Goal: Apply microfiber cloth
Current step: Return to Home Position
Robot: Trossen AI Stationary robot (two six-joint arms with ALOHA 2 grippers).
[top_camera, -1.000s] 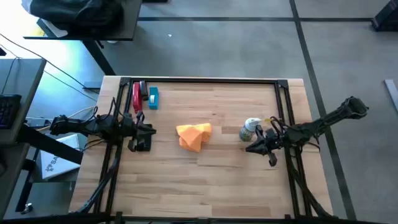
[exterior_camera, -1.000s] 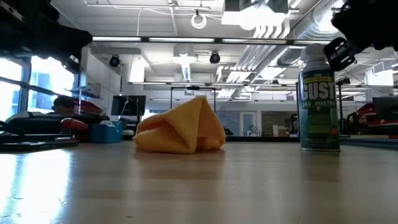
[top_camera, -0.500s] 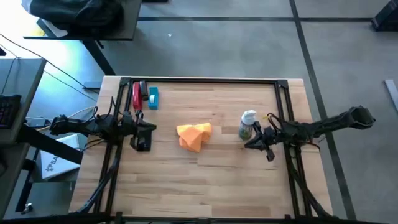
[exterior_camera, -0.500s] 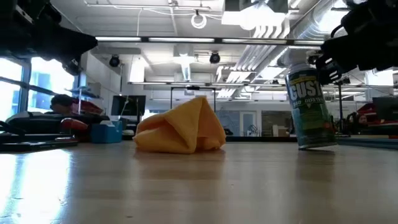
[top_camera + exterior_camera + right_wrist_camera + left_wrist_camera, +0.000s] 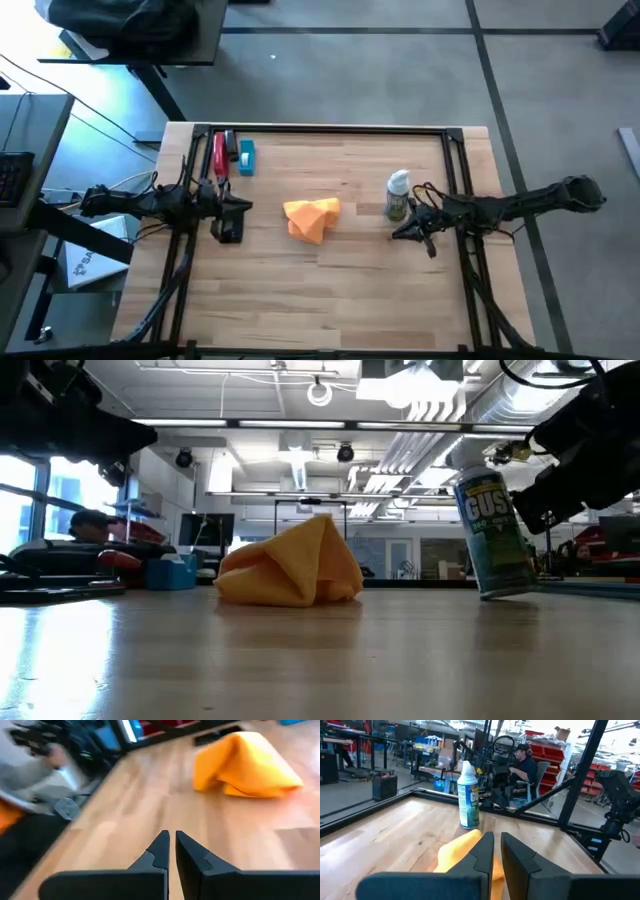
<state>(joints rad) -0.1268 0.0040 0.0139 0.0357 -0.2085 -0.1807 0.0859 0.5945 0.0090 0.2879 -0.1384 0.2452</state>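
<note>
The orange microfiber cloth (image 5: 312, 218) lies crumpled in a heap at the table's middle, also seen in the low view (image 5: 290, 568) and both wrist views (image 5: 456, 854) (image 5: 248, 764). No gripper touches it. My right gripper (image 5: 400, 233) (image 5: 172, 839) is shut and hovers to the right of the cloth, pointing at it. Just beyond it stands a green-labelled spray can (image 5: 398, 196) (image 5: 493, 532), tilted on its base edge. My left gripper (image 5: 246, 208) (image 5: 496, 842) is shut and waits left of the cloth, pointing toward it. My right gripper has nothing between its shut fingers. Its body stands close against the tilted spray can's side (image 5: 520, 520). The low view shows that it touches the can.
A black phone (image 5: 229, 232) lies under the left gripper. A red tool (image 5: 219, 155) and a blue box (image 5: 246, 157) sit at the far left corner. A black frame (image 5: 330, 128) runs along the table's edges. A person sits beyond the table (image 5: 525, 770).
My right gripper has moved toward the table's left and a little toward the far edge, coming lower beside the spray can. The can has tipped from upright to tilted and shifted slightly toward the far edge. The cloth has stayed where it was.
</note>
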